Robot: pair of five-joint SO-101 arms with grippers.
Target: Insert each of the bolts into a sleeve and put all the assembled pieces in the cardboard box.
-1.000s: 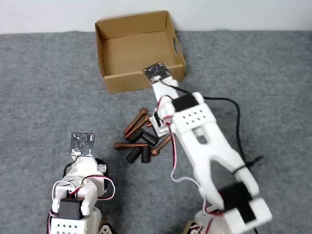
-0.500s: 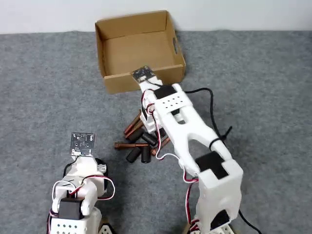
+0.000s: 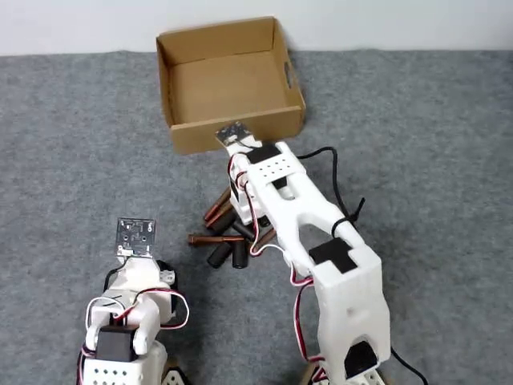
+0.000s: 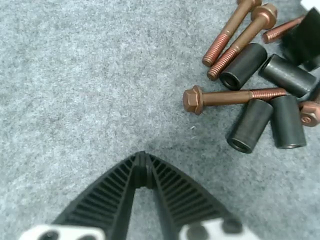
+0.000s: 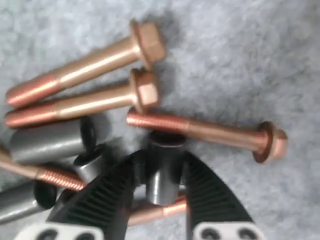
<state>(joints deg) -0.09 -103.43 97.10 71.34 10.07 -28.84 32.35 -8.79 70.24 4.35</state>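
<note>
In the high view the left arm [image 3: 132, 321] sits folded nearest the camera, its base cut off by the lower edge. The left gripper [image 4: 144, 156] hangs over bare grey felt [image 4: 75, 75] with its jaws pressed together, short of the pile. Just beyond, loose bolts and sleeves lie in a heap [image 3: 224, 241] on the felt. The right arm [image 3: 309, 224] extends across it and hides its right half from above, so the number of pieces there cannot be told. Beneath that arm the right gripper [image 5: 161, 167] is closing on a dark sleeve [image 5: 165, 160], one finger on each side. The sleeve's near end disappears between the fingers, where it lies across a copper bolt [image 5: 160, 210]. Just past its far end lies another bolt [image 5: 200, 131], with two more bolts [image 5: 85, 65] side by side beyond that and a second sleeve [image 5: 50, 140] beside the jaws. Farthest off stands the open cardboard box [image 3: 208, 138], near the heap; the right arm's wrist board [image 3: 233, 135] overlaps its near wall.
</note>
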